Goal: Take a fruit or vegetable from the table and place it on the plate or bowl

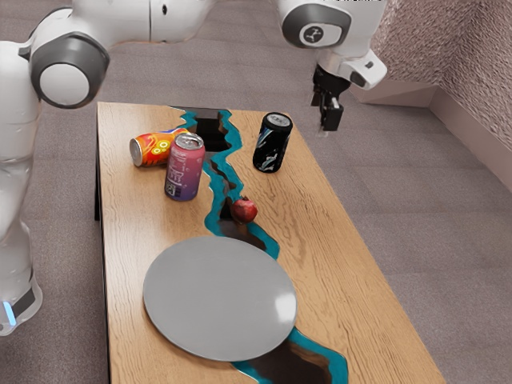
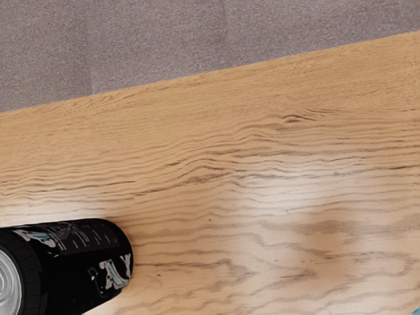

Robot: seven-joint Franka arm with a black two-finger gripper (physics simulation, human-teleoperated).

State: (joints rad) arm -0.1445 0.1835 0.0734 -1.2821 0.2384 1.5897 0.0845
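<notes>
Nearest in the exterior view lies a flat, round, matte grey plate [image 1: 220,298] on the table [image 1: 360,304], a long slab of pale grained wood split lengthwise by a glossy teal resin river with dark hollows. Just beyond the plate's far rim, on the river's edge, sits the fruit, a small red pomegranate with a crown on top, apart from the plate. Farther back stands an upright pink-purple can [image 1: 185,166], with an orange can [image 1: 156,148] lying on its side behind it. A black can [image 1: 273,142] stands across the river toward the exterior view's right. The claw [image 1: 330,116] hangs in the air above the table's far right edge, touching nothing; whether it is open or closed cannot be told. Grey carpet [image 1: 448,208] surrounds the table.

The wrist view adds the close wood grain [image 2: 262,164], the black can's [image 2: 65,262] white print and silver top, and carpet [image 2: 131,39] past the table's edge.
</notes>
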